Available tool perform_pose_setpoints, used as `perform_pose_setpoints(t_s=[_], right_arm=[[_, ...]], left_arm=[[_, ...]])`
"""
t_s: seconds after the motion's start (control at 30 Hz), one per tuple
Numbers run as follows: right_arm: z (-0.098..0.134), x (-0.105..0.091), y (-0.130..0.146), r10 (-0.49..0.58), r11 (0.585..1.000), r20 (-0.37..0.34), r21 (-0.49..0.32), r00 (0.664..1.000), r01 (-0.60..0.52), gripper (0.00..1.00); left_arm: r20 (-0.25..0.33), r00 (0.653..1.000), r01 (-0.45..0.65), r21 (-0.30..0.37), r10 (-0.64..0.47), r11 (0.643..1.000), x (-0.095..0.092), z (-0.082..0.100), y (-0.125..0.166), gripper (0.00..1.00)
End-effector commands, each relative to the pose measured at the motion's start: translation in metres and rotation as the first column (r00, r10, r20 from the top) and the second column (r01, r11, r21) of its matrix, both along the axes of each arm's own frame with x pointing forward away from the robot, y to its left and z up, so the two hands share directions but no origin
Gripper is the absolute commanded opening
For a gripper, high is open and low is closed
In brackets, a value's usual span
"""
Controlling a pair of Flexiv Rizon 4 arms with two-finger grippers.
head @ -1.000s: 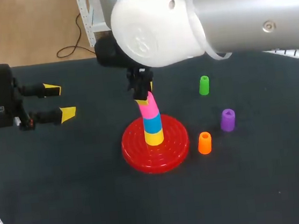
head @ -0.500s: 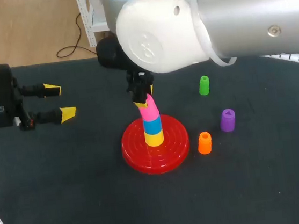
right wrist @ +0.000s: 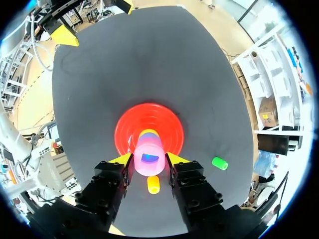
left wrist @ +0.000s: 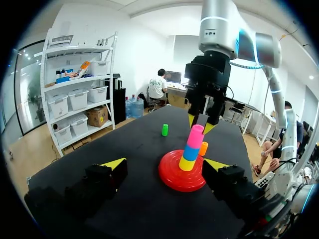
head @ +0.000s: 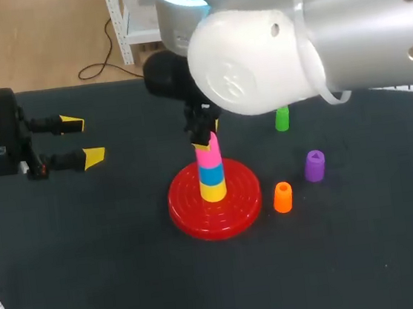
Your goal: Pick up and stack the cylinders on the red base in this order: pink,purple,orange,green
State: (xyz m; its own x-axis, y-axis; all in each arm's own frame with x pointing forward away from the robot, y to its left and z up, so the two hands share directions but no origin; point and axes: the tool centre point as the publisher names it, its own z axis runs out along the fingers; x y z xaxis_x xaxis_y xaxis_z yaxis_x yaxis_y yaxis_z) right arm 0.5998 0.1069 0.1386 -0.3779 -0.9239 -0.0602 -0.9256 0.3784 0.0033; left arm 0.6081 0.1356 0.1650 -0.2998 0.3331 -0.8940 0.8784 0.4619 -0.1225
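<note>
The right claw (head: 205, 132) clamps the pink cylinder (head: 208, 155) from both sides, atop the blue piece (head: 210, 173) and the yellow piece (head: 212, 191) on the red base (head: 189, 210) at mid-worktop. The orange cylinder (head: 282, 197), purple cylinder (head: 314, 165) and green cylinder (head: 282, 118) stand apart on the dark, matte worktop (head: 94, 279), right of the base. The left claw (head: 83, 141) gapes wide, holding nothing, at the worktop's left edge.

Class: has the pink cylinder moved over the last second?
Yes. The pink cylinder, in the right gripper, has swung from tilted to upright, its top shifting right, above the blue cylinder on the red base.
</note>
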Motion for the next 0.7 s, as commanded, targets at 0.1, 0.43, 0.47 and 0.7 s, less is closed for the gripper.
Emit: perform_pose_setpoints(t_s=[0.1,0.43,0.47,0.7], right_arm=[[-0.006,-0.006,-0.005,-0.004,1.0,0.013,0.006,1.0,0.004,0.0],[-0.014,-0.006,-0.001,0.031,0.998,-0.029,-0.045,0.999,-0.032,0.0],[-0.015,-0.006,0.0,0.035,0.998,-0.036,-0.048,0.999,-0.036,0.0],[-0.02,-0.003,0.006,0.037,0.996,-0.063,-0.081,0.997,-0.042,0.0]], left_arm=[[0.008,1.0,-0.003,-0.006,0.003,1.0,0.0,-0.002,0.0,1.0],[0.008,1.0,-0.003,-0.006,0.003,1.0,0.0,-0.002,0.0,1.0],[0.008,1.0,-0.003,-0.006,0.003,1.0,0.0,-0.002,0.0,1.0],[0.008,1.0,-0.003,-0.006,0.003,1.0,0.0,-0.002,0.0,1.0]])
